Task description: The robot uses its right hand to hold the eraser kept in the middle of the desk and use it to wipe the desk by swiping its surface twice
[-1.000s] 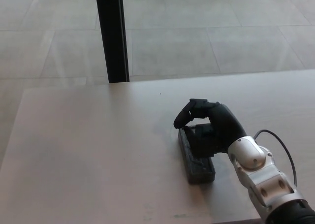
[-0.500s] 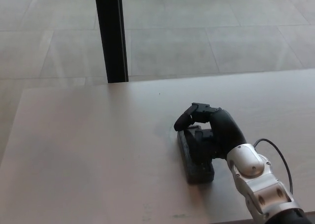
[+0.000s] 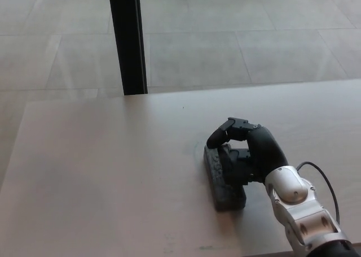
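Observation:
A dark, long eraser (image 3: 221, 181) lies flat on the pale desk (image 3: 113, 172), right of centre and near the front edge. My right hand (image 3: 251, 152) sits over its far end, thumb and fingers curled above the block, with the silver forearm reaching back to the lower right corner. The hand hides the eraser's right side and top end. My left hand does not show.
A black vertical post (image 3: 127, 39) stands behind the desk's far edge, left of centre. Beyond it is a tiled floor (image 3: 254, 36). A black cable (image 3: 322, 175) loops beside my right wrist. The desk's front edge runs just below the eraser.
My right hand has shifted slightly to the right and toward me over the eraser; the eraser has stayed in nearly the same place.

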Motion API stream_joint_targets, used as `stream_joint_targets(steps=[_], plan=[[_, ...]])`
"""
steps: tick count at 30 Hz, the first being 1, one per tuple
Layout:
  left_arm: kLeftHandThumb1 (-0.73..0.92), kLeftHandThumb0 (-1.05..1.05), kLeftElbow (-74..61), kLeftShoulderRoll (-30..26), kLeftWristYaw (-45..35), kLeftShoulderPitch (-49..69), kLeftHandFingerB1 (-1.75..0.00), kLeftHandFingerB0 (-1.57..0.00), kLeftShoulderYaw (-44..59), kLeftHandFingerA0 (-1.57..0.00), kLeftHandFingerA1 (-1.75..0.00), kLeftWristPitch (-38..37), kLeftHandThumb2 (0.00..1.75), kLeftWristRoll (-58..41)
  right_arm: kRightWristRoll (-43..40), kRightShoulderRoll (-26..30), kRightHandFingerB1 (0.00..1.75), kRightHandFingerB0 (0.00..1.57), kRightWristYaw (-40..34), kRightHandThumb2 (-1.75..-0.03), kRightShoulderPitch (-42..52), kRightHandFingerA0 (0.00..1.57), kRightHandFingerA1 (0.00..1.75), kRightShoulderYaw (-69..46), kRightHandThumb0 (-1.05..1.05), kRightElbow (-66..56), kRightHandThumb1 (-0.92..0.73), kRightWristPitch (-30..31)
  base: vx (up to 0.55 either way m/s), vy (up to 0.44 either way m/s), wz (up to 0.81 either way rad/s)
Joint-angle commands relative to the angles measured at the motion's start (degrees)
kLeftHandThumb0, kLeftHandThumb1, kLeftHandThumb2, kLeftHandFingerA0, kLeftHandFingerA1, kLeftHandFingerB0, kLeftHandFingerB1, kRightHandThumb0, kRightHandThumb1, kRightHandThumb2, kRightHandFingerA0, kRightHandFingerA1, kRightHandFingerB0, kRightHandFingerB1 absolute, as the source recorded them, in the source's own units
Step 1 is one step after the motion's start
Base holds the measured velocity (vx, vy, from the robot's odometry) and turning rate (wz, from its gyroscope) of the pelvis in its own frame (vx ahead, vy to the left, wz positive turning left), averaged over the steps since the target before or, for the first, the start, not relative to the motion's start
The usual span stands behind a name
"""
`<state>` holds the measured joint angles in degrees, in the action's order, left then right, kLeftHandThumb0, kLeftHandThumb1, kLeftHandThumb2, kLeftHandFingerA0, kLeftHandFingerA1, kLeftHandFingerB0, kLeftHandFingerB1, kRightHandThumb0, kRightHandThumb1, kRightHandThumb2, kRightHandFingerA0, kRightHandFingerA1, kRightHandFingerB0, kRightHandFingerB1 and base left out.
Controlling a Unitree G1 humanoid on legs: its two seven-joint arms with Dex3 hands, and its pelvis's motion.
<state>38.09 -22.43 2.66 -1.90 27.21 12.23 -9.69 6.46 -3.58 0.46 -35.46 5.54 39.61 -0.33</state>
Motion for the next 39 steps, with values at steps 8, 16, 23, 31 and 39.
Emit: stream_joint_targets(steps=[8,16,23,31,39], plan=[[0.87,-0.41,4.02,-1.96,1.91,-3.65,-0.66,-0.41,0.11,-0.5,-0.87,1.89,0.66,-0.07,-1.99,0.24,1.67,0.75,1.01,-1.22,-0.57,0.94,1.75,-3.42,-0.24,0.81,-0.47,1.72,0.0,0.0,0.0],[0.89,-0.41,4.48,-1.72,0.27,-2.43,-0.61,-0.34,-0.58,-0.47,-0.84,-0.23,0.66,0.0,-0.74,0.08,1.61,0.79,0.55,-1.2,0.76,0.96,1.75,-2.13,-0.24,0.08,-0.48,-0.8,0.0,0.0,0.0],[0.9,-0.41,3.63,-1.35,0.16,0.03,-0.64,-0.36,0.81,-0.46,-0.92,-0.29,0.67,-1.19,-1.04,-0.95,1.73,0.73,1.95,-1.16,0.08,0.97,1.75,-1.16,-0.2,0.3,-0.49,-1.84,0.0,0.0,0.0],[0.9,-0.42,2.58,-0.91,-0.83,3.52,-0.66,-0.37,0.49,-0.48,-0.93,-1.2,0.66,-0.59,0.26,-1.87,1.65,0.8,2.18,-1.22,-1.31,0.95,1.75,2.64,-0.21,-1.89,-0.47,-0.54,0.0,0.0,0.0],[0.91,-0.42,0.48,0.31,-0.84,5.68,-0.69,-0.34,0.93,-0.45,-0.96,-1.43,0.66,-1.18,1.11,-3.23,1.68,0.77,1.6,-1.16,2.69,0.96,1.75,5.23,-0.21,-2.02,-0.51,-2.55,0.0,0.0,0.0]])
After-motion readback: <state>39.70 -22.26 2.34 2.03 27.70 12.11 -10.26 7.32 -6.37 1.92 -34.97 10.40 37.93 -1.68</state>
